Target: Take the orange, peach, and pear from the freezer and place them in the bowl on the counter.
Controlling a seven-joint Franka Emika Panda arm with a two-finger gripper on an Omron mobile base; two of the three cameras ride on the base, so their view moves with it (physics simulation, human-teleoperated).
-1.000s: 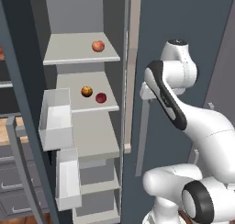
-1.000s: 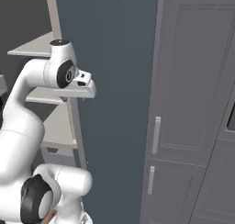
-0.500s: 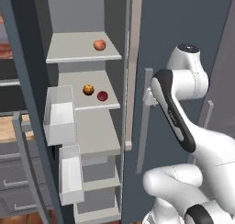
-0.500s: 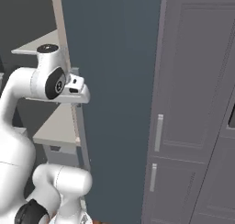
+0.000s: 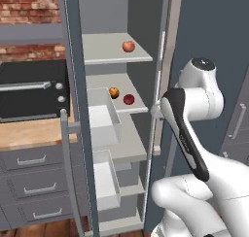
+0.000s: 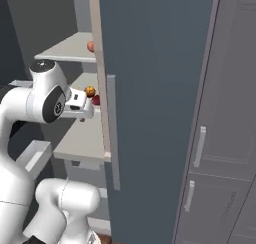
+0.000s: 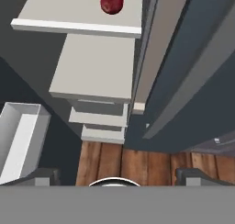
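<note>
The freezer (image 5: 121, 143) stands open with pale shelves. The orange (image 5: 114, 92) lies on the middle shelf beside a dark crimson stemmed fruit (image 5: 129, 99). One shelf higher sits a salmon-pink round fruit (image 5: 128, 46), the peach by its colour. I cannot tell which fruit is the pear. From the right, the orange (image 6: 90, 91) peeks out behind the door edge. My gripper (image 7: 119, 178) is open and holds nothing; it hangs outside the shelves and looks down past the crimson fruit (image 7: 112, 1) to the floor. The counter (image 5: 29, 131) lies to the left. The bowl is out of view.
A black oven (image 5: 29, 88) stands on the counter, with grey drawers (image 5: 34, 182) below. White door bins (image 5: 103, 118) jut from the open door (image 5: 73, 110). A slate-grey panel (image 6: 155, 88) and grey cabinets (image 6: 225, 138) lie to the right. The floor (image 7: 137, 165) is wooden.
The whole picture has shifted, so the base has driven; counter and oven now show at the left. The arm is posed much as before, with the hand still at the freezer's right edge.
</note>
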